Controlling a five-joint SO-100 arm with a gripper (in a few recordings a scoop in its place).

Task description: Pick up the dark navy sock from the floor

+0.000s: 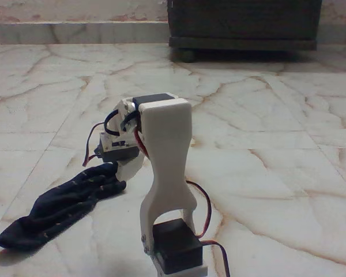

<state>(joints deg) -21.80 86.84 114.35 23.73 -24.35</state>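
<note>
Fixed view, low to the floor (265, 115), looking along your white arm (167, 173) from behind. The arm bends forward and down to the left, with its fingers (120, 168) toward the sock (60, 208). That sock lies limp on the floor at lower left, stretching away from the arm toward the picture's left edge. The wrist hides too much of the fingers, so you cannot tell whether they stand wide, narrow, or already pinch the fabric. By my reading the sock is not yet lifted. You need a firm pinch on the fabric, then a straight lift. The floor is glossy cream marble with rust-brown veins and thin joints. A dark wooden cabinet (245, 26) stands at the back wall.
</note>
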